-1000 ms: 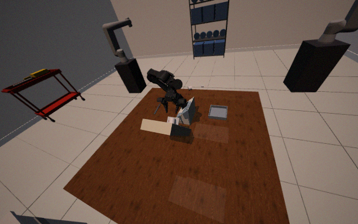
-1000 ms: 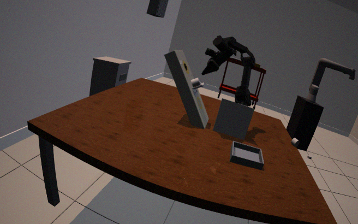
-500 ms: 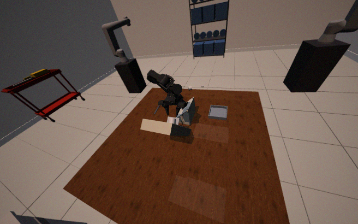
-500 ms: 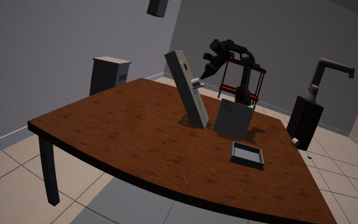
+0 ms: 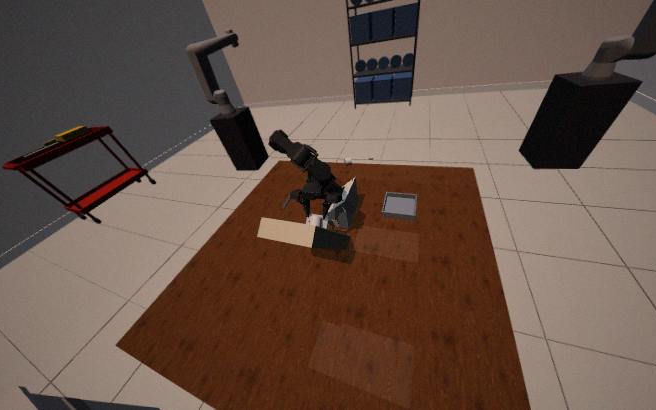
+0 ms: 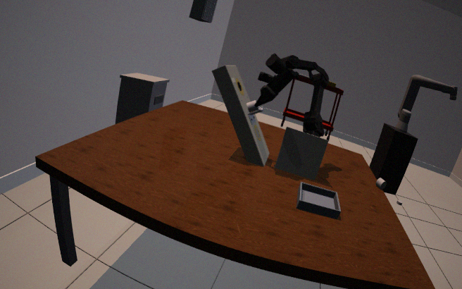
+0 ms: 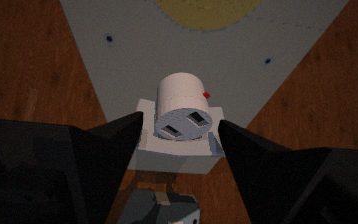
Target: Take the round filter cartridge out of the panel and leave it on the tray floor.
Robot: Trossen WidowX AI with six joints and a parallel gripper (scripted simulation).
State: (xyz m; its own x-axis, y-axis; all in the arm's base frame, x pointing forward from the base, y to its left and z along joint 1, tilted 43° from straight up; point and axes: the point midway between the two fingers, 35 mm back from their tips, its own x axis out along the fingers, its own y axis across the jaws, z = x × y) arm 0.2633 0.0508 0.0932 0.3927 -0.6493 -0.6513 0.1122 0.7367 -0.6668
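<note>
The white round cartridge (image 7: 180,90) (image 6: 251,106) lies out of its socket on a small white shelf (image 7: 172,162) on the front of the leaning service panel (image 7: 130,65) (image 6: 236,111) (image 5: 284,232). Its face with two dark slots points toward the wrist camera; a small red mark shows on its side. Above it is the yellow ring (image 7: 210,15) of the panel's opening. My gripper (image 7: 182,121) (image 5: 316,214) (image 6: 257,104) is open, one fingertip on each side of the cartridge, with gaps visible. The grey tray (image 5: 399,216) (image 6: 317,211) shows no cartridge inside.
A grey slanted block (image 5: 349,207) (image 6: 301,152) stands on the table between the panel and the tray, close to the arm. A white cylinder (image 5: 348,161) (image 6: 380,183) is near the table's far edge. A red cart (image 5: 106,190) stands off the table.
</note>
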